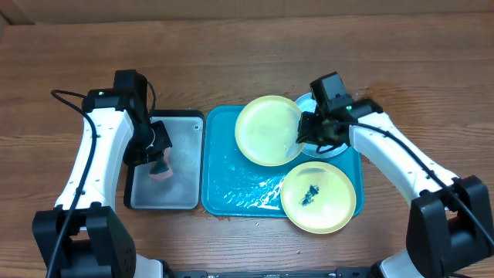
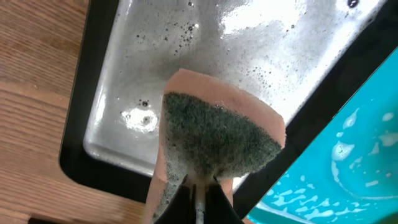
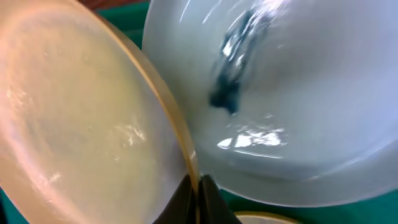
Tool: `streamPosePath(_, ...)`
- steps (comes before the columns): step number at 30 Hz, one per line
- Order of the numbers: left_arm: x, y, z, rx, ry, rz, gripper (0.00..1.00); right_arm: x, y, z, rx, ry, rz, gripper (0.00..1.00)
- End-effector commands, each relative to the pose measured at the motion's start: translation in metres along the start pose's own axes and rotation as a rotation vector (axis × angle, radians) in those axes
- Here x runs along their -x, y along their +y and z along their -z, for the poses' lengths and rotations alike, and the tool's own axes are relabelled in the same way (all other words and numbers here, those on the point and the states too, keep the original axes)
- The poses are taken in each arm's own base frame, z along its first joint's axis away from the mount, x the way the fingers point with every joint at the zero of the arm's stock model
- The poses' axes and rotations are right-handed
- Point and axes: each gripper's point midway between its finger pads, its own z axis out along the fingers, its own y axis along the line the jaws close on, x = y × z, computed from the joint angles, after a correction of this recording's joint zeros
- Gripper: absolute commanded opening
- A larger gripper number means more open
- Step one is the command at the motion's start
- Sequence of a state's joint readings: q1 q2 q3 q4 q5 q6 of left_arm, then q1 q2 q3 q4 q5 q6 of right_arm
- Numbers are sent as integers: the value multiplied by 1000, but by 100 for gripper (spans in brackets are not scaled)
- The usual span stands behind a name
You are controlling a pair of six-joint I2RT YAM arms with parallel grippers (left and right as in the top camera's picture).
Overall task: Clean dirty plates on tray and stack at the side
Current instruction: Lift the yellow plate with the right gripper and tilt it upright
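Right jaws were pressed onto the right rim of the lifted yellow plate (image 1: 267,130), holding it above the far part of the teal tray (image 1: 231,181). In the right wrist view its edge (image 3: 177,134) crossed in front of a pale plate (image 3: 298,93), which bore a dark smear and lay at the tray's far right corner. A second yellow plate (image 1: 318,197), soiled at its centre, rested at the near right of the tray, overhanging its edge. Left jaws pinched a sponge (image 2: 217,130) by one end, scouring face showing, over the grey pan (image 1: 181,139) standing left of the tray on the bench (image 1: 231,46). No soil showed on the visible face of the held plate.

Judged from their look, the plates were light, stiff and wet, hence slippery. The thin rim offered the only purchase, and a pinch there left the plate free to pivot or slide. The sponge was soft and would yield under pressure.
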State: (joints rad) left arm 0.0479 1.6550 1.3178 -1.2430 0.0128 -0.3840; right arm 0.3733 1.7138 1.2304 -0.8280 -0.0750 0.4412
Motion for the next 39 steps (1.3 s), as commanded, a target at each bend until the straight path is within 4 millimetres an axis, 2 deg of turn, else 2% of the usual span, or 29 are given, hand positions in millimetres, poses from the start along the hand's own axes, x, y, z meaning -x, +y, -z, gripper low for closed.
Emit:
streamPosePath(1, 1, -1, 6, -17, -24, -20, 4, 44, 5, 49, -133, -199, 168, 4)
streamPosePath(6, 2, -1, 6, -18, -28, -20, 4, 61, 19, 96, -269, -321, 229, 4)
streamPosePath(12, 2, -2, 6, -18, -28, -20, 4, 64, 35, 127, -378, -399, 359, 4)
streamPosePath(16, 3, -2, 6, -21, -33, -20, 4, 59, 39, 136, -464, -430, 419, 4)
streamPosePath(25, 4, -2, 6, -21, -35, -20, 4, 38, 62, 155, -612, -521, 567, 4)
streamPosePath(39, 9, -6, 6, -37, -56, -22, 4, -5, 96, 194, -831, -673, 818, 4)
